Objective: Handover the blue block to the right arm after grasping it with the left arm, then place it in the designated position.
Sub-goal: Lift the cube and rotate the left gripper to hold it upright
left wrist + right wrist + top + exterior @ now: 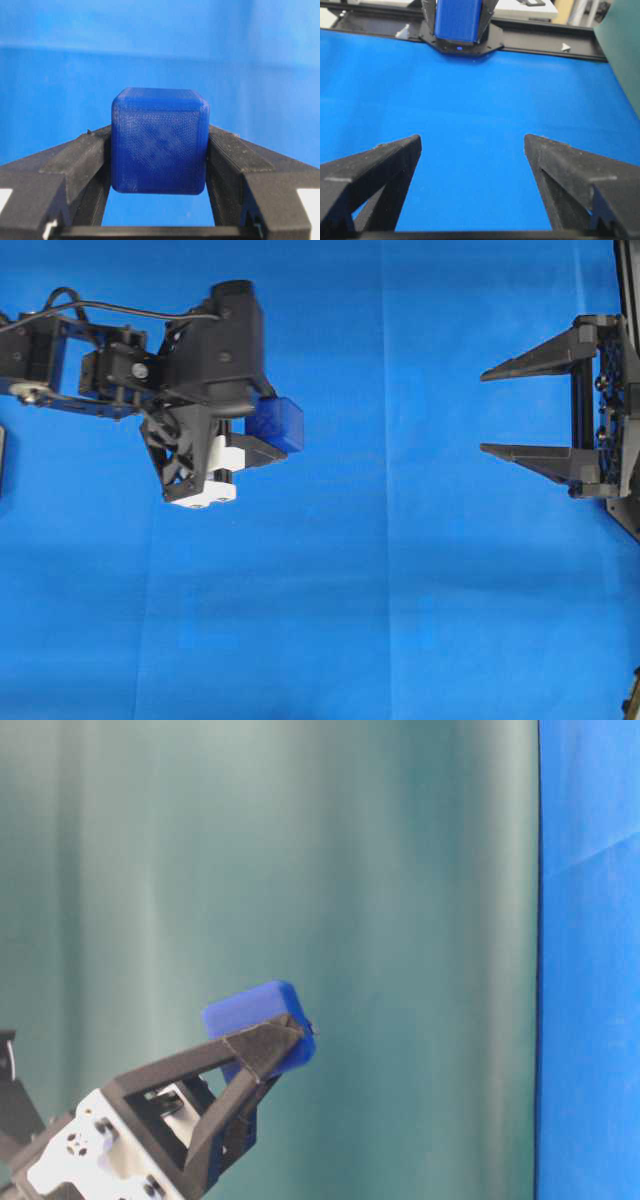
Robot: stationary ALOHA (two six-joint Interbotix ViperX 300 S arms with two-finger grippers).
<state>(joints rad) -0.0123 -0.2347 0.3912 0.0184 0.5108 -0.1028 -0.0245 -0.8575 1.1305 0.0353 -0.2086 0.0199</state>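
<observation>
A: Looking from overhead, you lose most of the left gripper (262,440); its own wrist housing covers part of the fingers, and the white pieces, a black fingertip and most of the blue block (277,422) poke out. The right arm (600,410) is cut off at the picture's right edge.

B: So is the block held?

A: Yes. Check your left wrist view: the two black fingers (82,160) press flat against opposite faces of the blue block (159,141), pinching it at their tips. In the table-level view the block (258,1020) sits at the fingertips, lifted clear of the cloth, against a green curtain (300,860).

B: And the right gripper?

A: Your right gripper (483,411) is spread wide with nothing between the jaws, well apart from the block, tips pointing toward it across the blue cloth (380,590).

B: Surfaces?

A: The block is a rounded-edge cube with a fine woven-looking print texture. The fingers are long, tapered, matte black and slightly grainy. The cloth is smooth, with faint fold creases.
</observation>
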